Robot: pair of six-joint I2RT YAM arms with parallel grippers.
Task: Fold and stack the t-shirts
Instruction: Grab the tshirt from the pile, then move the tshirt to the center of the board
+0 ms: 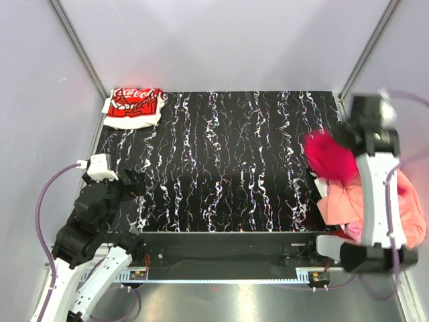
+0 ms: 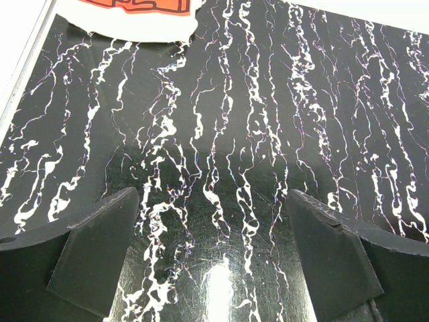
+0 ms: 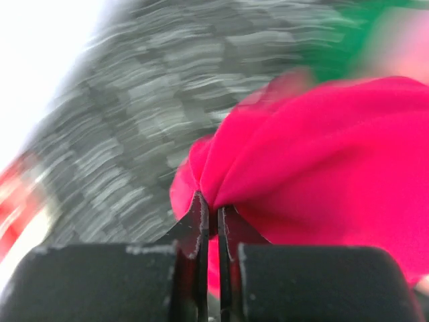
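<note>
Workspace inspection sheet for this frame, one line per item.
Surface: black mat with white veining, lying flat.
Job's things: white logo tee folded at the far-left corner; crimson-pink tee bunched in the right gripper; salmon and pink tees heaped at the right edge.
Clutter: nothing seen.
Grippers: left gripper open over the mat, holding nothing; right gripper shut on the crimson-pink tee.
Cables: purple cables loop beside both arms.
Surroundings: pale enclosure walls, metal frame posts.
</note>
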